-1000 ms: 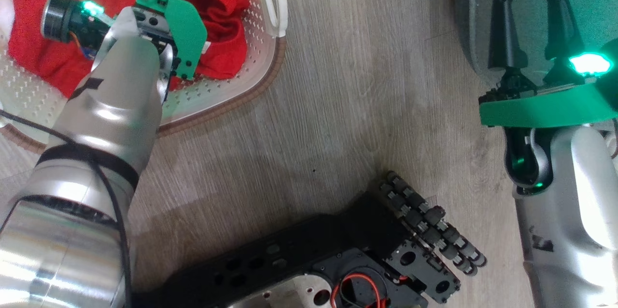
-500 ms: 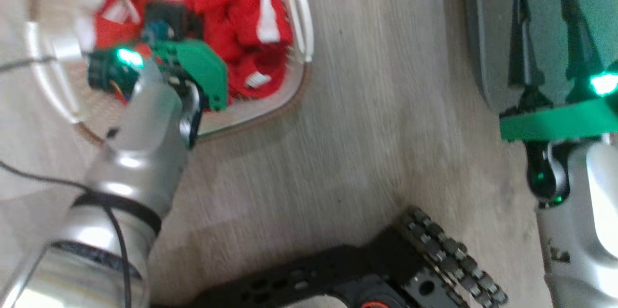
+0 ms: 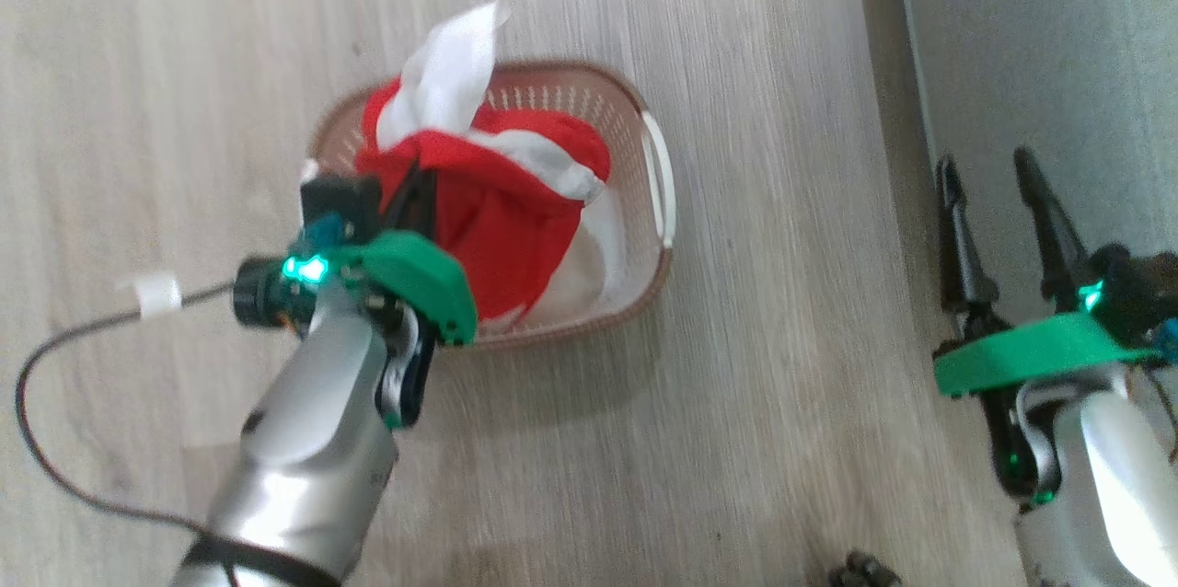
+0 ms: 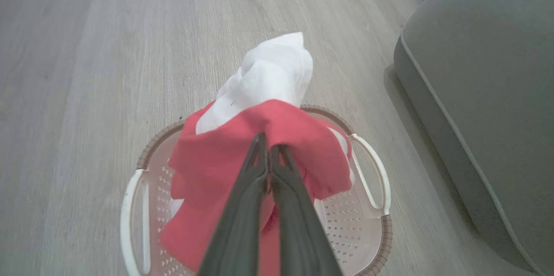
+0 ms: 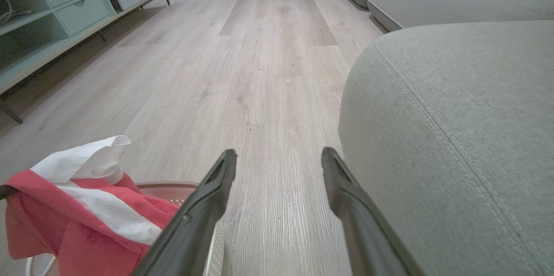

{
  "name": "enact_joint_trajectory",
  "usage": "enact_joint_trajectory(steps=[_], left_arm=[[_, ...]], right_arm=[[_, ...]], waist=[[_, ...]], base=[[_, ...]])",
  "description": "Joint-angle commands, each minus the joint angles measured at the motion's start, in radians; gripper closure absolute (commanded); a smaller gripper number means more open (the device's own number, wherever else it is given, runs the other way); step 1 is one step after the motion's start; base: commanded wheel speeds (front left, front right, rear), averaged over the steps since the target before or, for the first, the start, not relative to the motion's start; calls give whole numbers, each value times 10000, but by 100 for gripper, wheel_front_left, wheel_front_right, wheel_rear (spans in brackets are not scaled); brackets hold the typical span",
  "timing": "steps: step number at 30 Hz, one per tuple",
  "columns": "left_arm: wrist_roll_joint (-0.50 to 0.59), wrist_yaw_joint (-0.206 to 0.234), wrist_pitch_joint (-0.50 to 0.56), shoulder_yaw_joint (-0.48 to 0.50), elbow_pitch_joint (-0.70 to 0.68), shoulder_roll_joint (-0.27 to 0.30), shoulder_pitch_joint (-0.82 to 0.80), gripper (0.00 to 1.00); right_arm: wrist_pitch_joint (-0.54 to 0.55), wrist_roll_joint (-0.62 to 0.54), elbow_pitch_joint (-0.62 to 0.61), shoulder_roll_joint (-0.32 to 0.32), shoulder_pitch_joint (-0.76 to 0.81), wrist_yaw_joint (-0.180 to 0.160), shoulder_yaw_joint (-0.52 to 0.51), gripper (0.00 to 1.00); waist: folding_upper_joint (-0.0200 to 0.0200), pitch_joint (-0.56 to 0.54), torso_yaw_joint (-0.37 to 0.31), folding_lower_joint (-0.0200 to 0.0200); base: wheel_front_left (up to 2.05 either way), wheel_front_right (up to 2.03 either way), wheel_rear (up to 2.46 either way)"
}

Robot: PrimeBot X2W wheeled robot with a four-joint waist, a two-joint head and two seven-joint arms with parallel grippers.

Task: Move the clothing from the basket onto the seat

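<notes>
Two pincers: the left pincer (image 4: 268, 148) is clamped on cloth, and the right pincer (image 5: 279, 155) is spread wide with nothing between its fingers.
Left grip: the dark fingers press together on a fold of the clothing (image 3: 506, 201), with red fabric bunched around the tips.
Clothing: bright red with white stripes, it hangs from the left pincer above the basket (image 3: 661, 187). A white flap sticks up past the far rim (the highest point of the garment in the left wrist view).
Lower folds: they drape over the basket's inside; whether they touch its perforated bottom cannot be told.
Basket: cream-white with a brown woven-look rim and white side handles, it stands on the floor (image 3: 736, 385) of pale wood planks.
Right grip: the fingers are well apart and hold nothing, poised beside the near edge of the seat (image 5: 454, 137).
Seat: a light grey upholstered cushion with a stitched seam, it lies to the robot's right of the basket, with a strip of floor between the two.
Left arm: a silver forearm (image 3: 313, 421) with a green wrist plate and a lit green lamp reaches up from the lower left of the head view. A black cable (image 3: 55, 357) loops beside it.
Background: a low cabinet (image 5: 52, 12) with pale drawers stands at the far left of the right wrist view.
</notes>
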Motion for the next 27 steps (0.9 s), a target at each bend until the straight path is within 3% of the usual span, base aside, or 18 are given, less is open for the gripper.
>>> enact_joint_trajectory(steps=[1,10,18,27], left_arm=[[88,39,-138,445,-651,213,407,100],[144,128,-138,1342,-2210,359,2273,100],[73,159,-139,1992,-2763,484,3418,100],[93,156,-139,2167,-2984,438,3861,100]], right_arm=[[-63,-62,-150,-166,388,-2,215,0],[-63,-151,155,-119,1173,-2,205,0],[-63,-368,482,-225,1744,-2,314,0],[-63,-427,530,-252,2002,-2,386,0]], waist=[[-1,-1330,585,2],[-1,-2841,613,2],[-1,-3911,510,2],[-1,-4305,476,2]], base=[[0,0,0],[0,0,0],[0,0,0],[0,0,0]])
